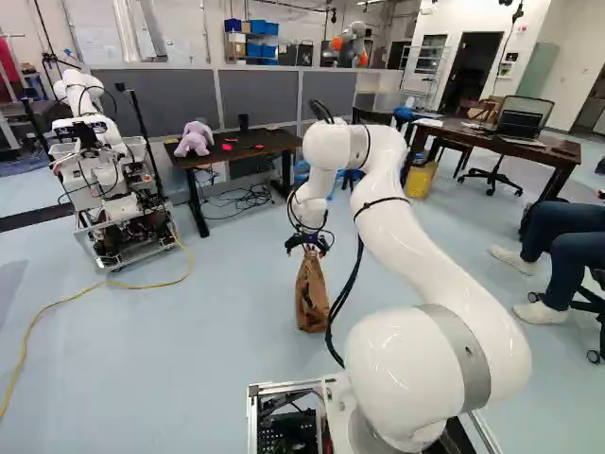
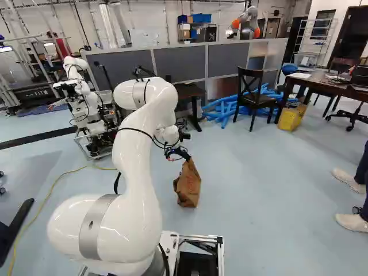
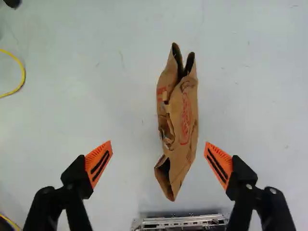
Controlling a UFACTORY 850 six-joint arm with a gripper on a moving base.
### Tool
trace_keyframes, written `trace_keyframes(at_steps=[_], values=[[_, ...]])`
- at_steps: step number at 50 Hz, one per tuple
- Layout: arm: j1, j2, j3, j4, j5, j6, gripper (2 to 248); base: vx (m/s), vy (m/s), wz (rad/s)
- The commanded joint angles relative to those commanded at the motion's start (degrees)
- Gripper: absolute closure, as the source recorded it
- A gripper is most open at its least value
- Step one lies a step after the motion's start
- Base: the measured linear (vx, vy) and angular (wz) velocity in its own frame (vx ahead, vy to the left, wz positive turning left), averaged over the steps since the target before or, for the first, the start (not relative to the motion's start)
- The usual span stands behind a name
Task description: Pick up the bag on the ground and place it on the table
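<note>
My gripper (image 1: 309,244) hangs over the brown paper bag (image 1: 312,298), which stands upright on the floor. In the right base view the bag (image 2: 187,187) is just below the gripper (image 2: 178,154). Seen from the wrist, the gripper (image 3: 159,145) is open, its orange pads apart on either side of the bag's near end, touching nothing. The bag (image 3: 187,113) has a crumpled, partly open top and stretches on ahead of the fingers. A dark table (image 1: 253,145) with a purple plush toy (image 1: 196,139) stands beyond, against the grey partitions.
Another robot (image 1: 99,161) stands left of the dark table, its yellow cable (image 1: 104,282) on the floor. A wooden desk (image 1: 558,151), a black chair (image 2: 251,98), a yellow bin (image 2: 291,117) and blue foam tubes (image 2: 221,109) are farther right.
</note>
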Motion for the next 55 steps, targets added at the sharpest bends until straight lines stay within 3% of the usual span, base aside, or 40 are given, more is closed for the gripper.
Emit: trace_keyframes(at_steps=[23,55], values=[[1.21,-5.78,-6.14,1.75,-6.41,0.00,3,0.000,0.000,0.000],[0.22,-11.31,-8.91,1.82,-4.22,0.00,3,0.000,0.000,0.000]])
